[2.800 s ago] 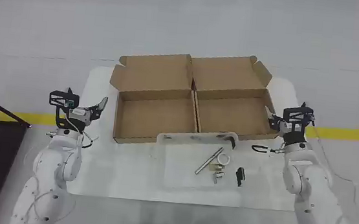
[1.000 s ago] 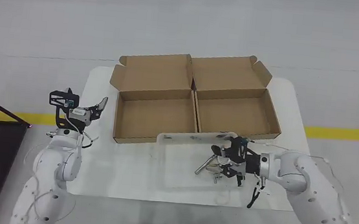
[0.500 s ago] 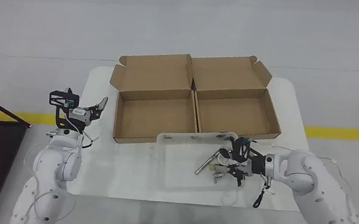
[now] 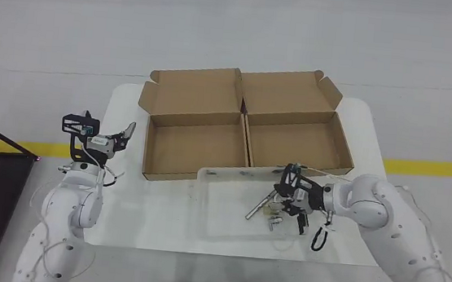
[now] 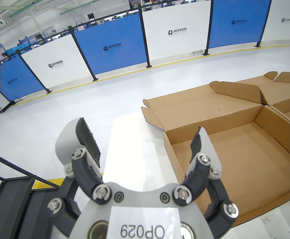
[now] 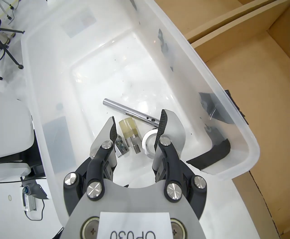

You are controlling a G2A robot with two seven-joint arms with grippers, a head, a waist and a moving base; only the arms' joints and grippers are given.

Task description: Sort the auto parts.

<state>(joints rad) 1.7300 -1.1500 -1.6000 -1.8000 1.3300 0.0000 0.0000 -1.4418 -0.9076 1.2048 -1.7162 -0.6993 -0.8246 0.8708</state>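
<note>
At far left of the top view, the left gripper [image 4: 120,136] hangs with jaws spread, beside two cardboard boxes [image 4: 197,148]. Lower centre, one clear bin [image 4: 220,202] holds four parts: one rod [image 6: 129,111], one plug [image 6: 130,132], one ring [image 6: 147,142] and one bracket [image 6: 121,147]. The right gripper [image 6: 136,126] hangs over the plug and ring, jaws apart.

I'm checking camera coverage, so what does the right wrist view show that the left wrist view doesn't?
Right wrist view: the open right gripper above a clear bin holding a metal rod, a capped stud, a ring and a small bracket. Left wrist view: the open left gripper and blue and white partition panels behind. Both: the cardboard boxes and the white table.
</note>
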